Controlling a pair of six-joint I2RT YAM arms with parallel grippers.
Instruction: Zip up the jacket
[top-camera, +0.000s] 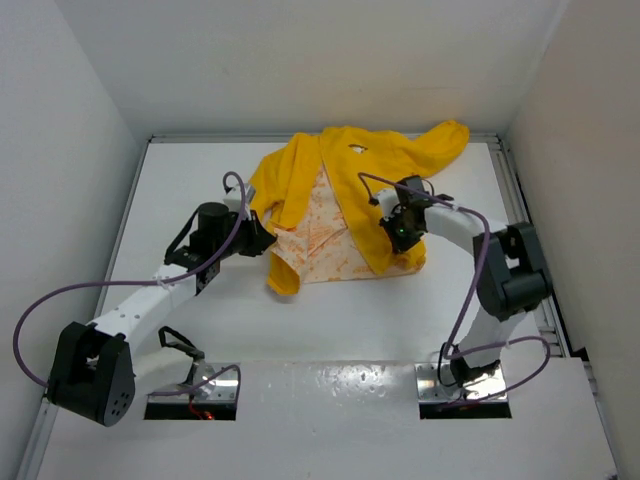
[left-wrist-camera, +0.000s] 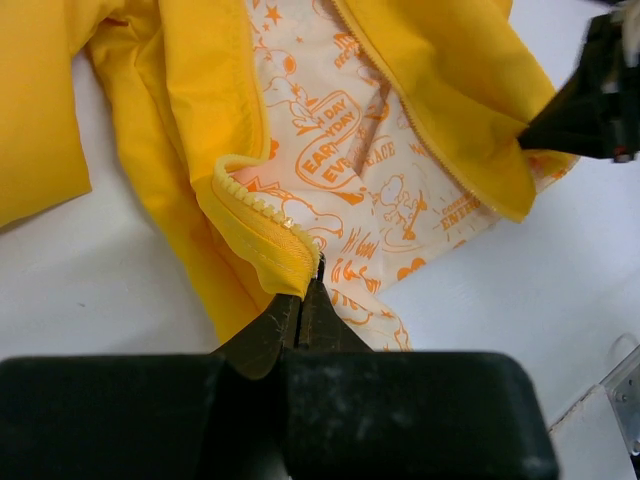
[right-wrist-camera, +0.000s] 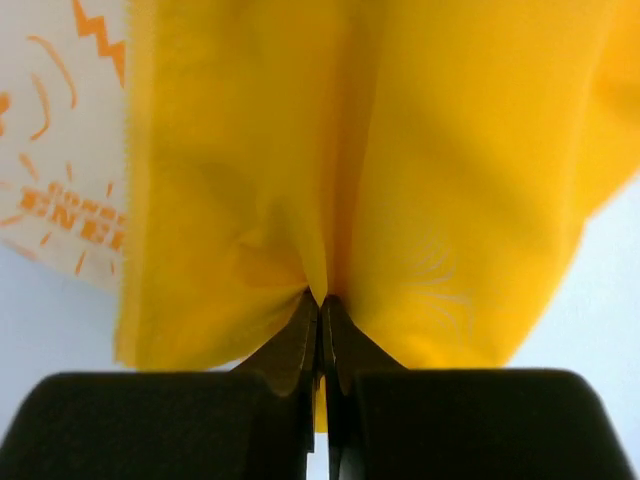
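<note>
The yellow jacket lies open at the back middle of the table, its pale orange-printed lining facing up. My left gripper is shut on the jacket's left front edge. In the left wrist view the gripper pinches the folded zipper tape near the hem. My right gripper is shut on the right front panel near its lower corner. In the right wrist view the gripper clamps a pinched fold of yellow fabric. The zipper slider is not visible.
White walls enclose the table on the left, back and right. A metal rail runs along the right edge. Purple cables loop off both arms. Two cutouts sit by the arm bases at the near edge.
</note>
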